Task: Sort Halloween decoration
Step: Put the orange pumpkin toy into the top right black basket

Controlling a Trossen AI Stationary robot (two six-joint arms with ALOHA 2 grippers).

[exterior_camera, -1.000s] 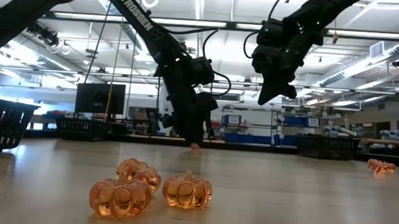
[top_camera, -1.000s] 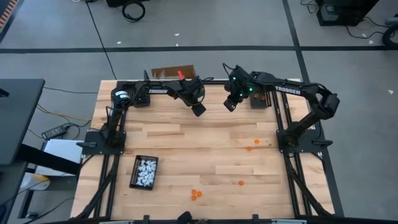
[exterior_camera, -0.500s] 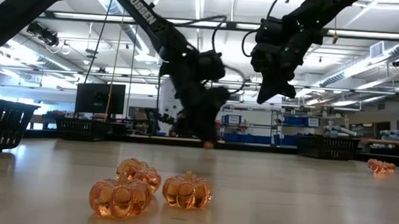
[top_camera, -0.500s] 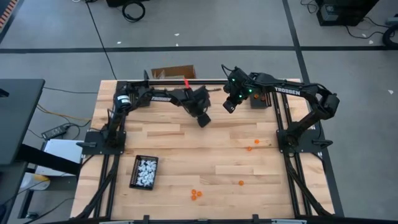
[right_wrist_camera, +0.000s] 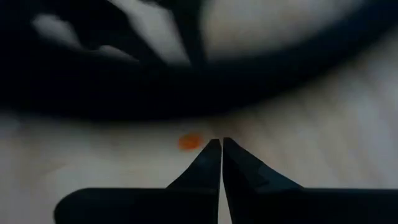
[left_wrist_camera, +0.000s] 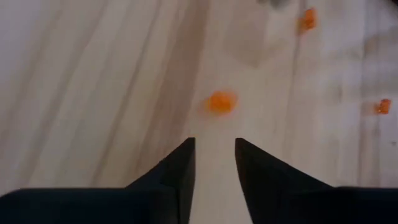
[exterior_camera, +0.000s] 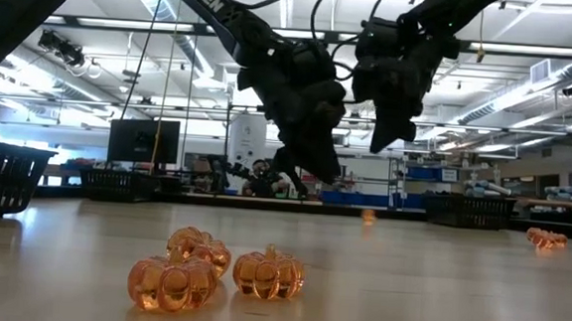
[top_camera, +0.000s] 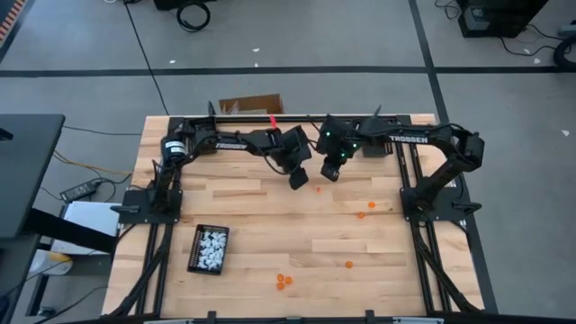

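The Halloween decoration in view is small orange pumpkins and white trinkets. One orange pumpkin (top_camera: 319, 189) (left_wrist_camera: 221, 101) lies on the wood near the table's far middle. My left gripper (top_camera: 299, 180) (left_wrist_camera: 214, 142) hangs just above and left of it, open, with nothing between its fingers. My right gripper (top_camera: 329, 173) (right_wrist_camera: 221, 140) hovers shut just right of the same pumpkin (right_wrist_camera: 189, 142). More orange pumpkins lie at the right (top_camera: 371, 205) (top_camera: 361, 215) and near the front (top_camera: 283, 281) (exterior_camera: 269, 274). White trinkets fill a black tray (top_camera: 208, 248).
Another orange pumpkin (top_camera: 349, 265) lies alone right of the front cluster. The arm frames run along the table's left (top_camera: 153, 225) and right (top_camera: 423, 225) sides. A cardboard box (top_camera: 249, 105) sits behind the far edge. Bare wood lies in the table's middle (top_camera: 270, 216).
My left gripper has swung toward the table's near and right side and risen. An orange pumpkin seen at its fingertips earlier now lies on the table apart from it. My right gripper has come toward the near edge, closer to the left gripper.
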